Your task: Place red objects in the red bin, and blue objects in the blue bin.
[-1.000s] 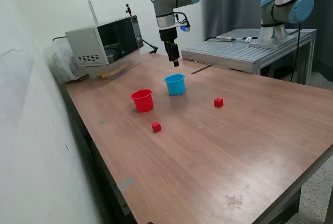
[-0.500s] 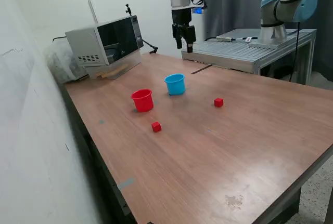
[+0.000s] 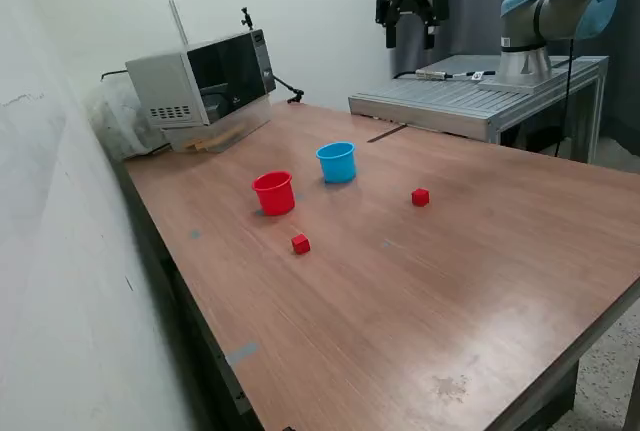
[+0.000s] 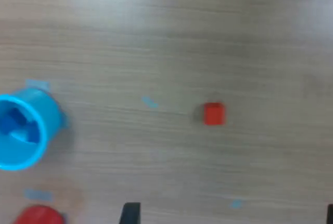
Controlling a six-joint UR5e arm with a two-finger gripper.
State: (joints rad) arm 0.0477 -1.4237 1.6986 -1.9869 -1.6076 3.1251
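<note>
The light blue bin (image 3: pixel 338 168) and the red bin (image 3: pixel 274 196) stand side by side on the wooden table. One red cube (image 3: pixel 420 196) lies toward the exterior view's right of the blue bin, another red cube (image 3: pixel 300 243) in front of the red bin. My gripper (image 3: pixel 410 37) hangs high above the table's far side, open and empty. In the wrist view, dark blue cubes (image 4: pixel 18 125) lie inside the blue bin (image 4: pixel 52 130). That view also shows a red cube (image 4: pixel 213 114), the red bin's rim (image 4: pixel 37 216) and two dark fingertips (image 4: pixel 130 214).
A microwave (image 3: pixel 205 79) stands at the table's far corner on the exterior view's left, near the wall. A metal bench (image 3: pixel 480 99) with a second arm (image 3: pixel 550 11) borders the far side. The table's front edge (image 3: pixel 560 351) is open.
My gripper has risen from just above the blue bin and swung toward the exterior view's right. Cups and red cubes have not moved.
</note>
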